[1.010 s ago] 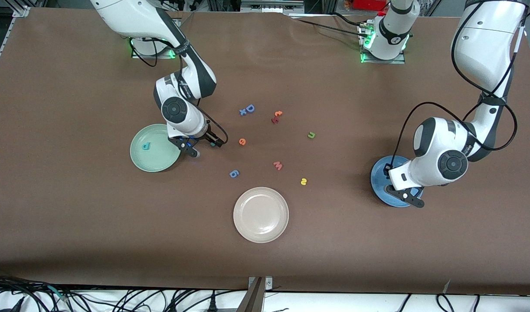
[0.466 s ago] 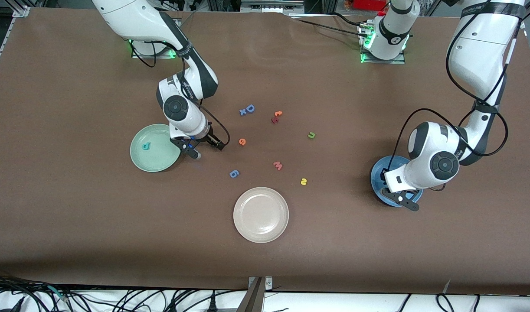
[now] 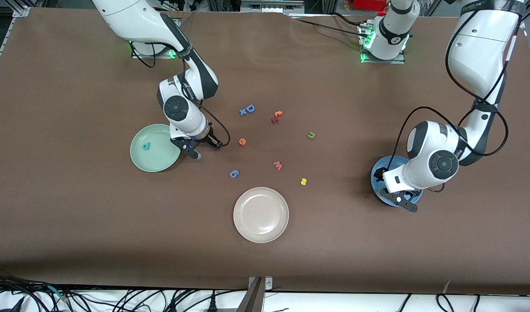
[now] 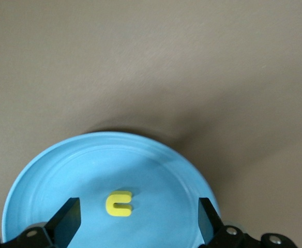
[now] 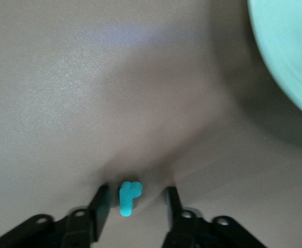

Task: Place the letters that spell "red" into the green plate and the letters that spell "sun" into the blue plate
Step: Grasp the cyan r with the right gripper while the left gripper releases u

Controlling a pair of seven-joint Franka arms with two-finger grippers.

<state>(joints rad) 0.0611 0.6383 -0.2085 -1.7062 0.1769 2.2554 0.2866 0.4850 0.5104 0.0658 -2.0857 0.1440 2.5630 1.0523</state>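
Your right gripper (image 3: 203,147) is down at the table just beside the green plate (image 3: 155,147), on its side toward the middle of the table. In the right wrist view the teal "r" (image 5: 129,197) stands between its fingers (image 5: 100,205), which are closing but still have a clear gap on either side, so they do not pinch it yet. That "r" is a tiny foam stroke with a short hooked arm. The pale mint plate already holds the teal "d" (image 3: 146,146), lying flat near its middle. The orange "e" (image 3: 242,141) rests on the bare table, toward the centre from your right gripper. Your left gripper (image 3: 397,200) hangs over the blue plate (image 3: 380,167) with its fingers (image 4: 64,223) spread wide and nothing between them. The yellow "u" (image 4: 119,203) lies free on the sky-blue plate between them, a small blocky curve. The olive-green "n" (image 3: 311,135) and the yellow "s" (image 3: 304,181) lie on the brown table, well apart, the "s" nearer the front camera.
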